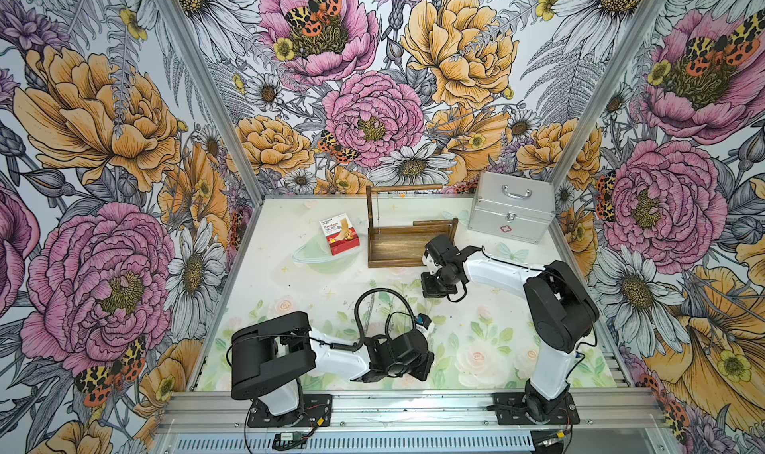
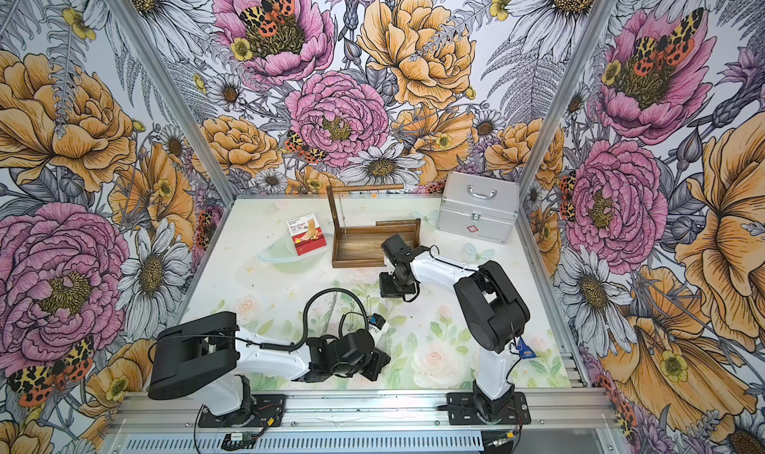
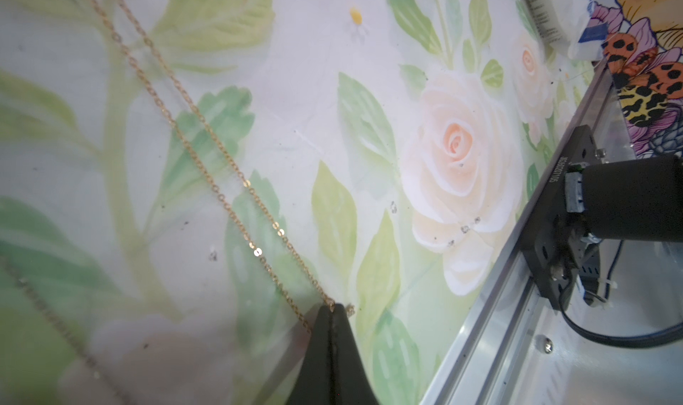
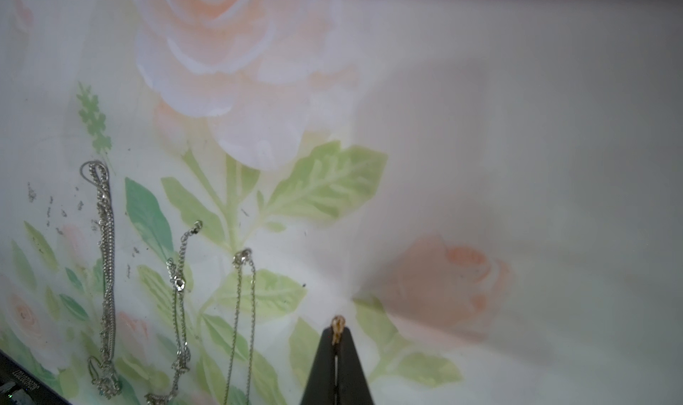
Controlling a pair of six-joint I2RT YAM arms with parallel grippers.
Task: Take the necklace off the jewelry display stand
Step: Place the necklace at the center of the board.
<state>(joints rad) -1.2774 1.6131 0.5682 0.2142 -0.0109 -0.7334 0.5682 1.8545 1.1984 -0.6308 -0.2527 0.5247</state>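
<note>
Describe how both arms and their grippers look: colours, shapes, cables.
The left arm and right arm match: white links between bulky black joint housings, on black base plates. A ribbed black hose loops above the left arm's wrist. The left gripper and right gripper have matte black fingers tapering to narrow tips.

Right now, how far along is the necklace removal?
Done: the gold necklace is off the jewelry display stand; three silver necklaces lie on the table. In hand: left gripper and right gripper are both shut on the gold one. Left: set it down; a thin chain seems to hang from the stand's rod.
</note>
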